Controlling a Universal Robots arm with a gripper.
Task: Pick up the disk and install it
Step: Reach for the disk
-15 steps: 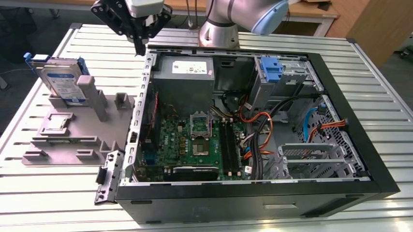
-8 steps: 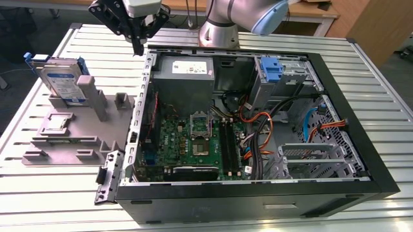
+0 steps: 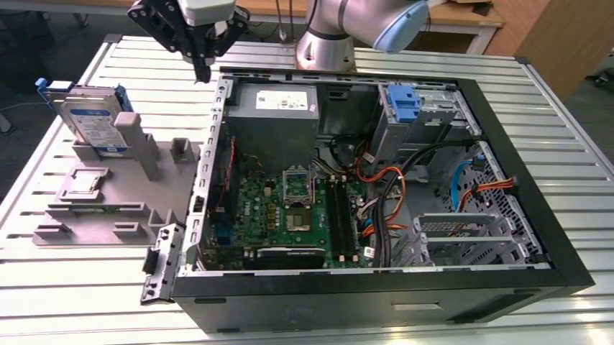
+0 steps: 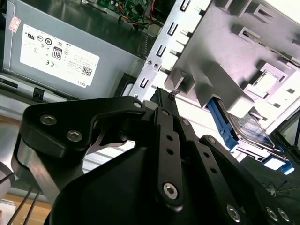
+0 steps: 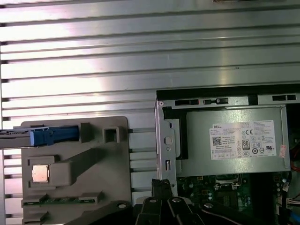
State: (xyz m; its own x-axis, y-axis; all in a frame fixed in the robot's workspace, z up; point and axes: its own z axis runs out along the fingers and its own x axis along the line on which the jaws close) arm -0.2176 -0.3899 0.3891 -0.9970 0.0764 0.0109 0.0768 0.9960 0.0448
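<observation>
disk is standing upright in the grey holder on the table, untouched. end effector is hovering clenched, empty, by the computer case; approach step, probably needing it opened over the disk.

The tabletop is made of long silver metal slats with dark grooves between, and light reflects brightly on them. Behind it stands light brown wooden furniture. At the exterior view's left, the floor beside it is dark.
</observation>
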